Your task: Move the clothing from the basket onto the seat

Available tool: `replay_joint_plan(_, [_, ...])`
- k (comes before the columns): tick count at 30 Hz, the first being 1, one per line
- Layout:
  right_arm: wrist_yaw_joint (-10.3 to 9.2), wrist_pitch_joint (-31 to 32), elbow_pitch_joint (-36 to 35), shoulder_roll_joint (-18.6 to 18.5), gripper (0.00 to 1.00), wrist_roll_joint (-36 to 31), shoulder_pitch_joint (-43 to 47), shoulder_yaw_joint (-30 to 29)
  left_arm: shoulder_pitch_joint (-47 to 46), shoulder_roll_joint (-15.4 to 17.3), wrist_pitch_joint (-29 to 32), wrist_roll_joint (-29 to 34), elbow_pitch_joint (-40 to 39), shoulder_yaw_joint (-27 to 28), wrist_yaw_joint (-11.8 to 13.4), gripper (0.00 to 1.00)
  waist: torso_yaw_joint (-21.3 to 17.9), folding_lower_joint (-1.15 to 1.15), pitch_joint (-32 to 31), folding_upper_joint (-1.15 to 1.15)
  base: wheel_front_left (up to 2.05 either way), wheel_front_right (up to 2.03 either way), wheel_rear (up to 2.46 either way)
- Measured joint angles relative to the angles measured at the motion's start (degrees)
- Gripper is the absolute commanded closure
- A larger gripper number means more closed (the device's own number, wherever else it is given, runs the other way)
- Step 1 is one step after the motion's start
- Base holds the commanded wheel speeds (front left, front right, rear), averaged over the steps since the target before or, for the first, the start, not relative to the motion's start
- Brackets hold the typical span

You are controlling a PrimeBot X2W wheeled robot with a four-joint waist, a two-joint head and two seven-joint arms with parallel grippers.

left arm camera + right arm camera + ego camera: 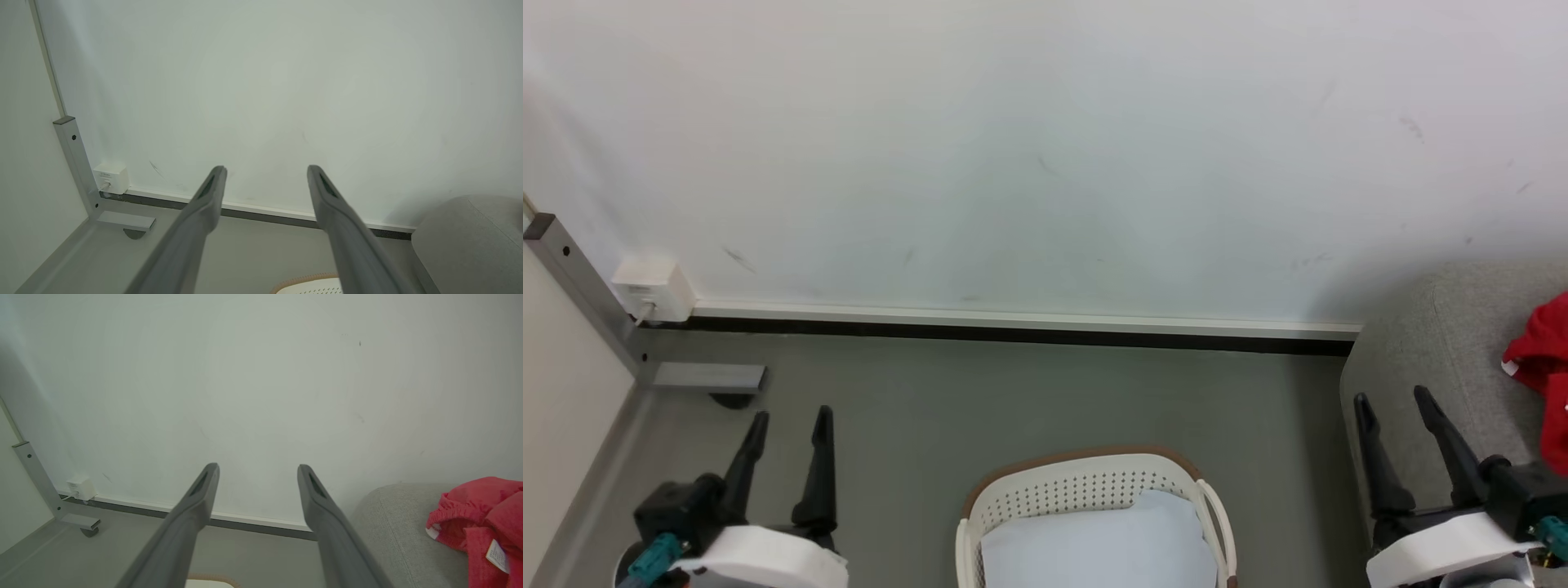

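- Left pincer hung released at the near left, holding nothing.
- The basket stood near centre, a pale cloth inside.
- Right pincer was spread wide, empty, just beside the seat.
- The clothing lay on the seat, far right.

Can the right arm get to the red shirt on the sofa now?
Probably yes. The right claw stands open and empty by the sofa edge, and nothing lies between it and the red shirt.
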Motion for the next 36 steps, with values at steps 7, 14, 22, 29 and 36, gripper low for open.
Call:
replay_joint_plan(7, [0.0,-0.1,-3.6,4.0,0.0,-3.3,4.1,-1.3,3.2,-4.7,0.0,4.1,1.7,5.5,-4.4,0.0,-0.7,0.0,-0.2,0.0,0.0,0.0,0.0])
replay_joint_plan(14, [0.0,-0.1,-5.2,5.3,0.0,-4.1,5.4,-1.5,4.2,-7.7,0.0,8.6,3.1,8.7,-7.5,0.0,-1.1,0.01,-0.4,0.0,0.0,0.0,0.0])
replay_joint_plan(22, [0.0,-0.1,-5.8,5.6,0.0,-4.5,5.4,-1.5,4.4,-10.2,0.0,11.7,4.1,11.4,-10.1,0.0,-1.4,0.01,-0.4,0.0,0.0,0.0,0.0])
replay_joint_plan(29, [0.0,-0.1,-5.8,5.8,0.0,-4.5,5.4,-1.3,4.4,-11.6,0.0,13.7,5.0,13.4,-11.7,0.0,-1.7,0.01,-0.3,0.0,0.0,0.0,0.0])
replay_joint_plan(36, [0.0,-0.1,-5.4,6.0,0.0,-4.3,5.3,-1.2,4.3,-12.7,0.0,14.8,5.5,14.8,-12.8,0.0,-2.0,0.01,-0.3,0.0,0.0,0.0,0.0])
